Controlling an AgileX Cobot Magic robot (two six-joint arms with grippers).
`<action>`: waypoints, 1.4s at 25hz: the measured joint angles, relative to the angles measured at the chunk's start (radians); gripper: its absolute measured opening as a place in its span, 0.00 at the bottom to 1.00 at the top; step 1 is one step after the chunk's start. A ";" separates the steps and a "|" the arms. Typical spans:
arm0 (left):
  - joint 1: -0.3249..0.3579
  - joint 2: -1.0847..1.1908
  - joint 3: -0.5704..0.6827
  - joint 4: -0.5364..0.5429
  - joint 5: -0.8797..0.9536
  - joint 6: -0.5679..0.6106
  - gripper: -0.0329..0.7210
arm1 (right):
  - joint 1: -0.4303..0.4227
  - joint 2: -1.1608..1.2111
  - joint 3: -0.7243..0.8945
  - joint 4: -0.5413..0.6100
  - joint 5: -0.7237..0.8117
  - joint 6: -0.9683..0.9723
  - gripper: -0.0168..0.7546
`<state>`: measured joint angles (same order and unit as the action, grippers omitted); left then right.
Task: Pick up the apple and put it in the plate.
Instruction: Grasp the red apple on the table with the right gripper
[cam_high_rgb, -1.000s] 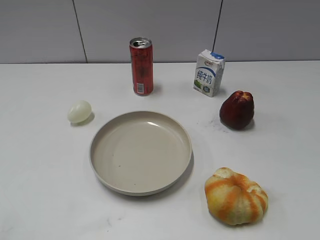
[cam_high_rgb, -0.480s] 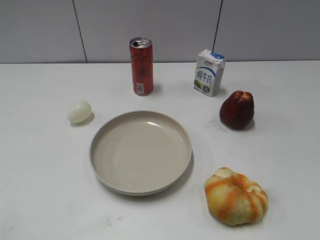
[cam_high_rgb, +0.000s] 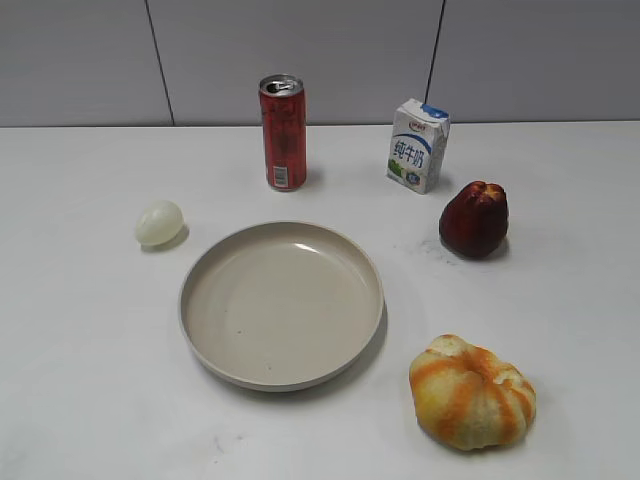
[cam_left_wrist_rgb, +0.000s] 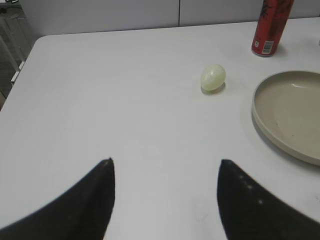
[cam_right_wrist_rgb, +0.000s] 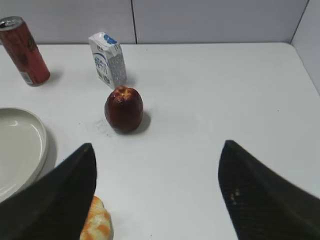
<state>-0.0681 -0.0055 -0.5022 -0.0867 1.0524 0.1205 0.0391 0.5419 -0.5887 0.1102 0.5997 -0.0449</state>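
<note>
Dark red tapered apple (cam_high_rgb: 474, 220) sits upright on the white table (cam_high_rgb: 90, 330), right of the large round beige plate (cam_high_rgb: 282, 304), apart from it, just beside the white-and-blue milk carton (cam_high_rgb: 417, 145). Plate holds nothing. Red drink can (cam_high_rgb: 283, 132) stands behind the plate, pale egg-shaped object (cam_high_rgb: 159, 223) to its left, orange-and-yellow ribbed fruit (cam_high_rgb: 471, 392) front right. Left hand (cam_left_wrist_rgb: 165, 200) fingers spread apart, holding nothing, over bare table. Right hand (cam_right_wrist_rgb: 157, 195) fingers wide apart, holding nothing, apple ahead of it between the fingers.
</note>
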 joint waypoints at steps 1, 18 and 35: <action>0.000 0.000 0.000 0.000 0.000 0.000 0.69 | 0.000 0.067 -0.029 0.002 -0.002 0.000 0.81; 0.000 0.000 0.000 0.000 0.000 0.000 0.69 | 0.092 0.999 -0.629 0.127 0.184 -0.087 0.79; 0.000 0.000 0.000 0.000 0.000 0.000 0.69 | 0.146 1.549 -0.996 0.045 0.322 0.011 0.79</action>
<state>-0.0681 -0.0055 -0.5022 -0.0867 1.0524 0.1205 0.1848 2.0913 -1.5844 0.1550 0.9213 -0.0336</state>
